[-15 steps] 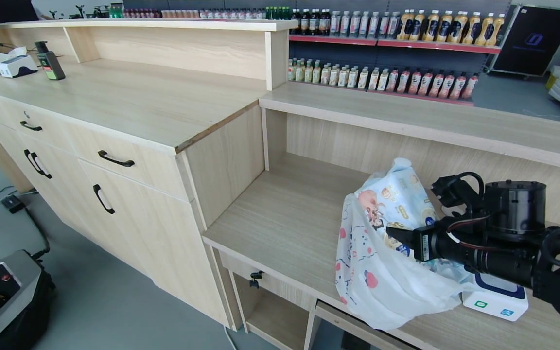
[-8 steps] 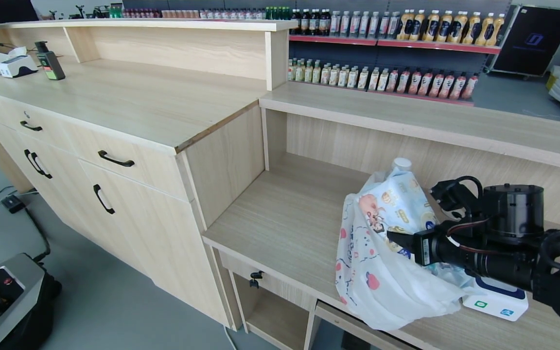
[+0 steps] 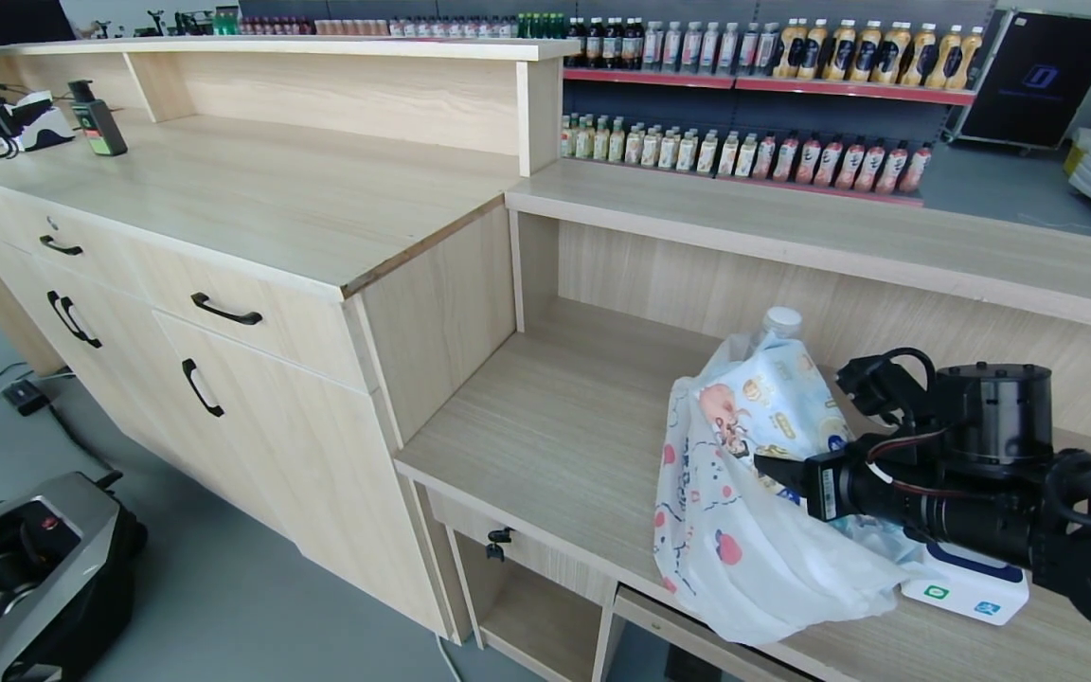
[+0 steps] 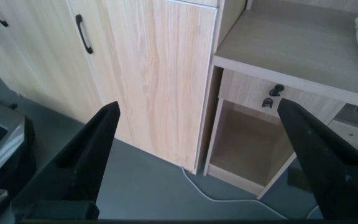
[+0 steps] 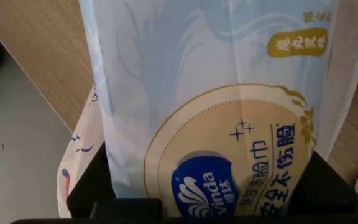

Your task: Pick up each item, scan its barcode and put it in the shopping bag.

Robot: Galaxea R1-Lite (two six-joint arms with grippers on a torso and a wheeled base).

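The right gripper (image 3: 775,466) is clamped on the tissue pack (image 3: 782,388), which stands in the mouth of the shopping bag (image 3: 735,554), at 4 o'clock on the lower counter (image 3: 555,426). The pack has sunk a little since one second ago, so a bottle cap (image 3: 780,320) now shows at its 12 o'clock. The left gripper (image 4: 197,106) has its fingers spread wide, above the floor.

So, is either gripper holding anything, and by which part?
The right gripper grips the tissue pack across its width near one end; the left gripper is open, empty.
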